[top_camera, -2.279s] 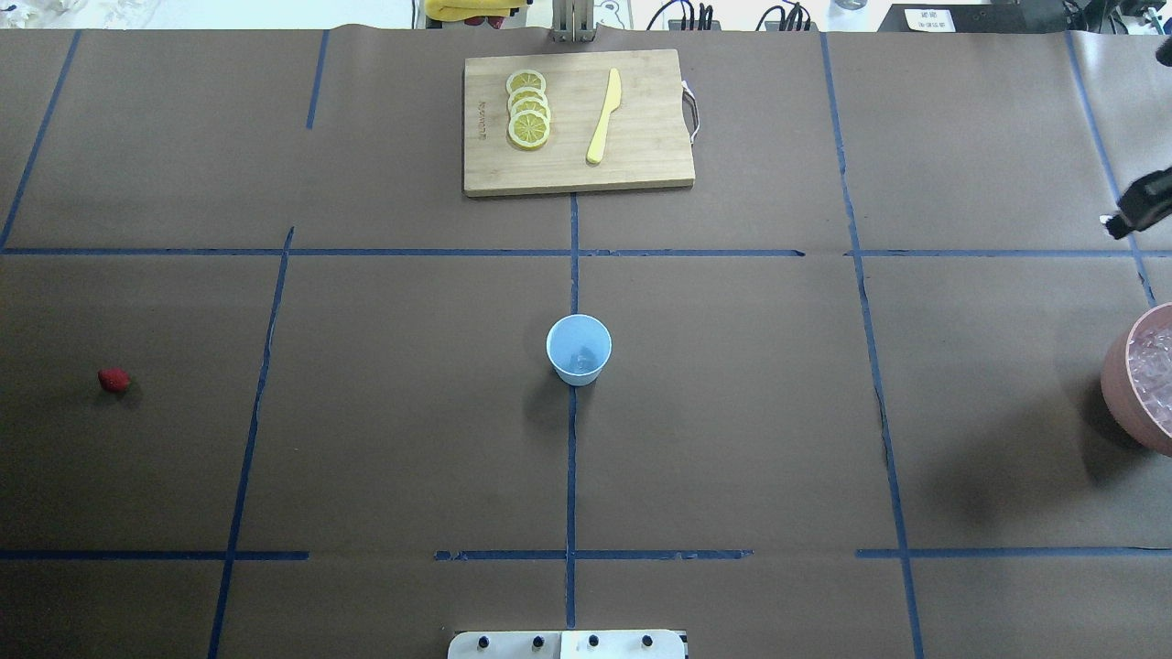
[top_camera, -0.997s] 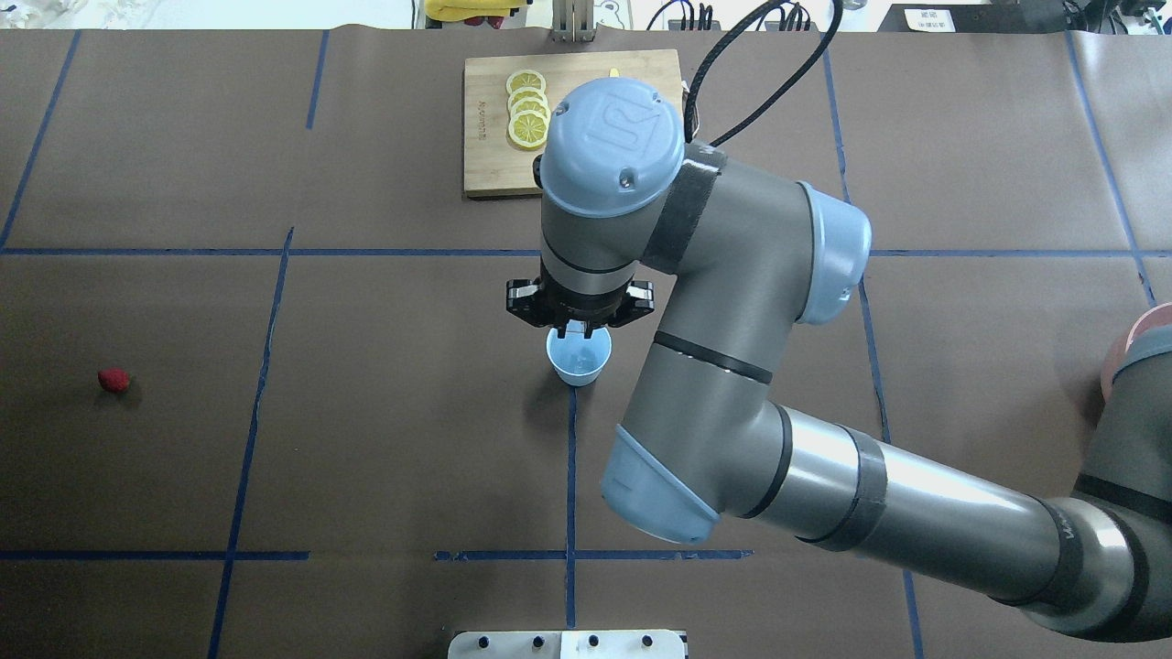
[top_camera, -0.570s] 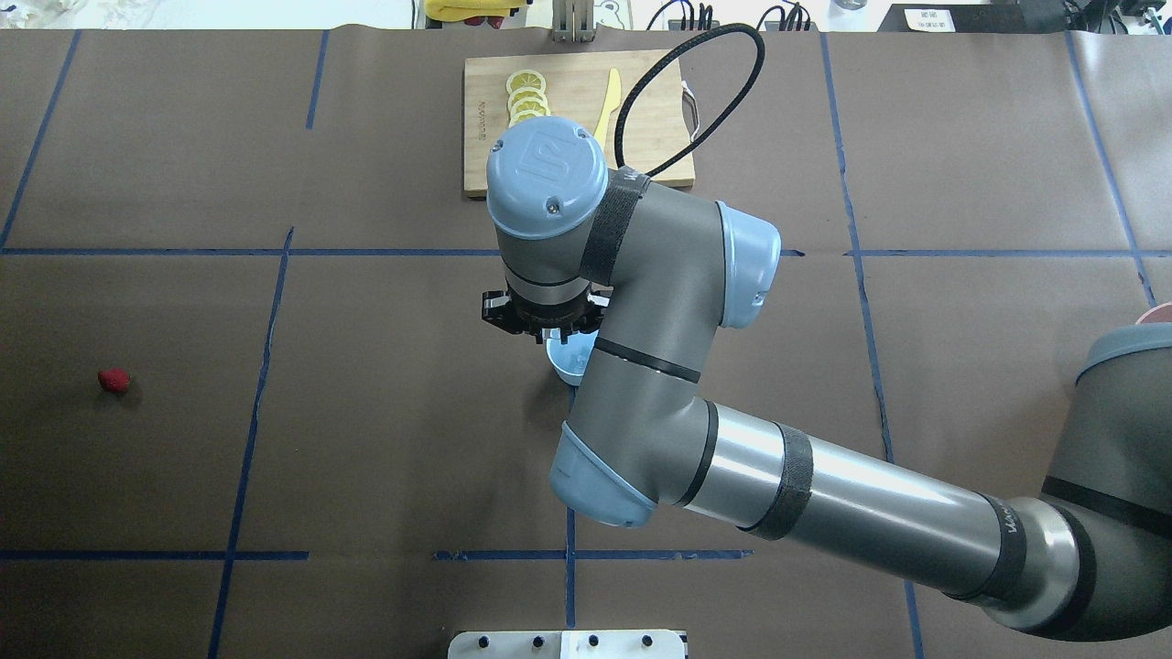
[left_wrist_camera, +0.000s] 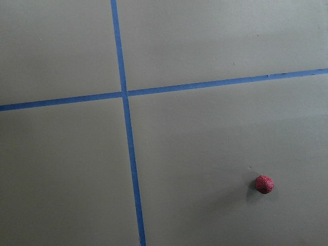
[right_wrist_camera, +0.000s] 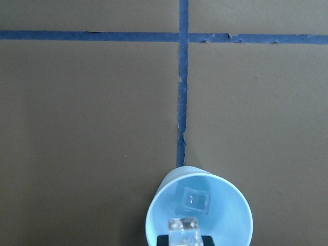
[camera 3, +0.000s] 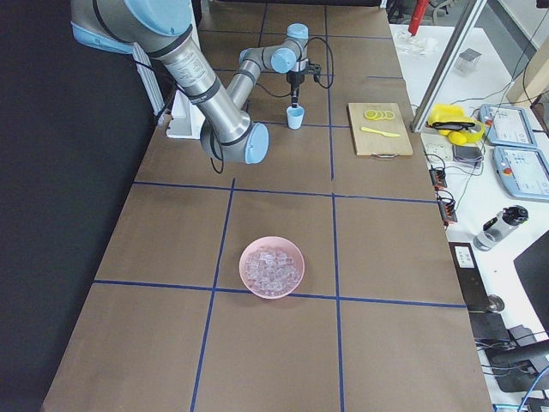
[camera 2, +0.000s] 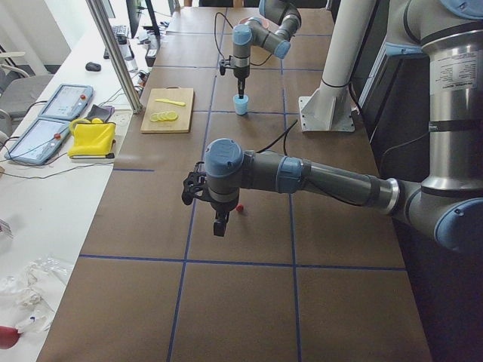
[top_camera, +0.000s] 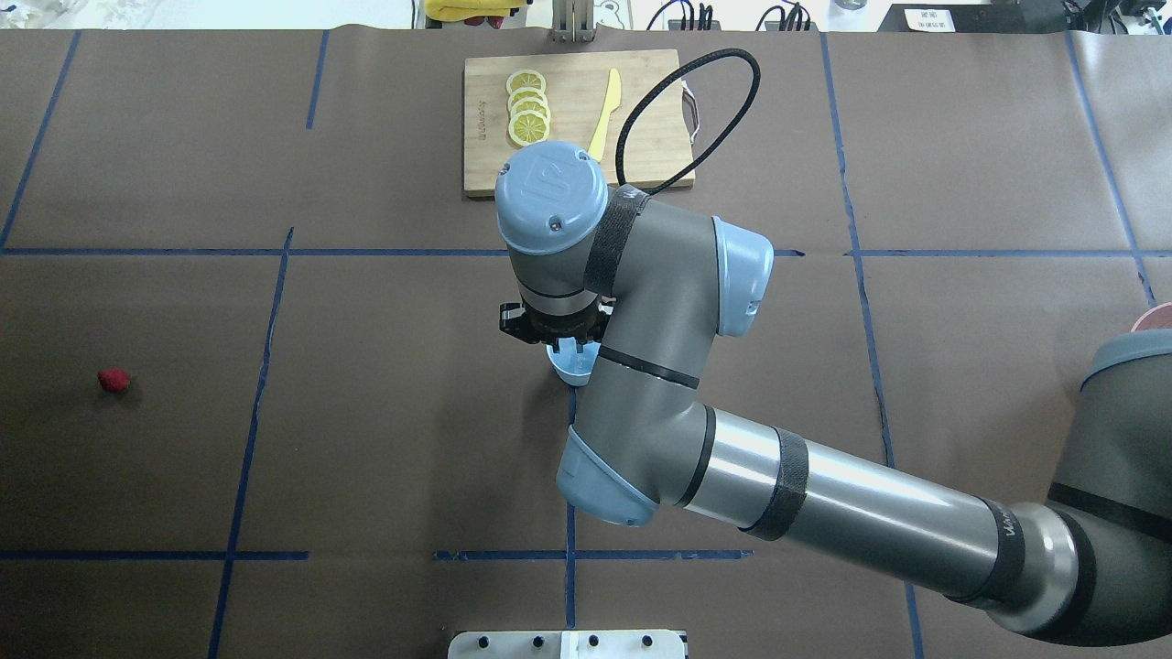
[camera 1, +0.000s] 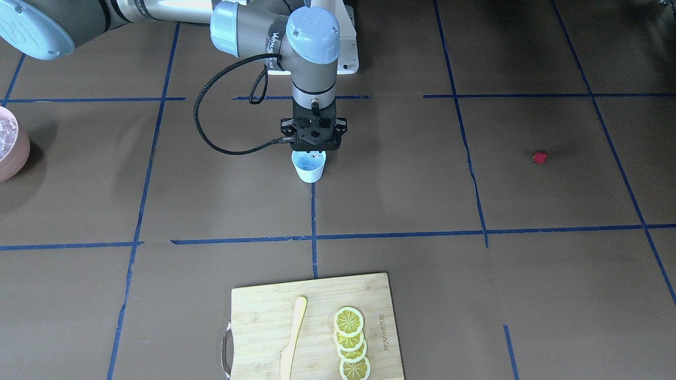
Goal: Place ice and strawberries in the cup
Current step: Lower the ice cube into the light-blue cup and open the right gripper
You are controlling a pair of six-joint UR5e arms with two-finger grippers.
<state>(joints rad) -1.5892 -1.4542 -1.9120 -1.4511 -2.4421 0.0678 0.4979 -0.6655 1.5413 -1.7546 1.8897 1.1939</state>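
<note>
table [top_camera: 366, 458] with cup [camera 1: 309, 170], strawberry [top_camera: 113, 380], bowl [camera 1: 13, 161], board [camera 1: 253, 316]

- The right gripper [camera 1: 315, 153], earlier at the right edge of the worktop [camera 1: 475, 295] near the pink bowl [camera 1: 11, 158], now hangs above the cup [camera 1: 309, 172].
- In the last moment it shifted slightly, from beside the cup to over its rim.

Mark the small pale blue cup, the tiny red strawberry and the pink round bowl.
Small pale blue tapered cup [camera 1: 309, 172]: front-facing view, on its outer wall.
Tiny red strawberry [camera 1: 540, 157]: front-facing view, middle of the berry.
Pink round bowl [camera 3: 271, 294]: exterior right view, on its near outer wall.
</note>
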